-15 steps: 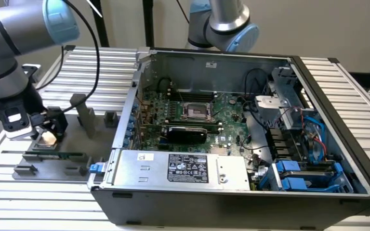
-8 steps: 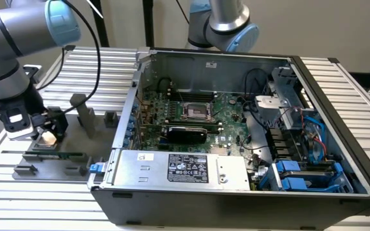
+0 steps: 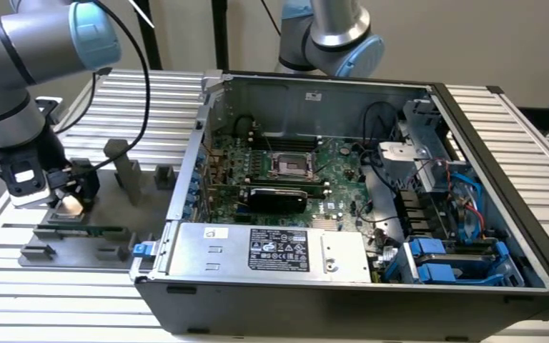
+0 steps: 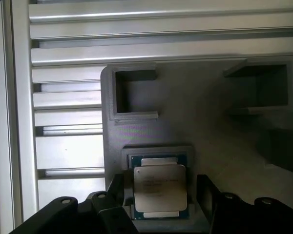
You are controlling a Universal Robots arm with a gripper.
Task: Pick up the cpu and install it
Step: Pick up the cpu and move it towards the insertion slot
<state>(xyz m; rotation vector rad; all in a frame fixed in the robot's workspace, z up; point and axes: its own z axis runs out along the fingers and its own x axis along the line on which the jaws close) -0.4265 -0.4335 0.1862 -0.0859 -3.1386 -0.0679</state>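
The black gripper straddles the silvery-grey square metal cpu, jaws released. An off-centre squeeze could tilt it in its grey holder.

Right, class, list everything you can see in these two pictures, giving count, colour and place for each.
cpu: one, silvery-grey with a green rim, in a nest on the fixture plate
memory stick: one, green, on the fixture plate
fixture plate: one, grey, exterior view's left
computer case: one, black, open, middle
motherboard: one, green, inside the case
socket: one, dark with a metal rim, on the motherboard
power supply: one, silver, case front
table: one, silver slats, under everything
second arm: one, grey and blue, behind the case
gripper: one, black, open, straddling the cpu
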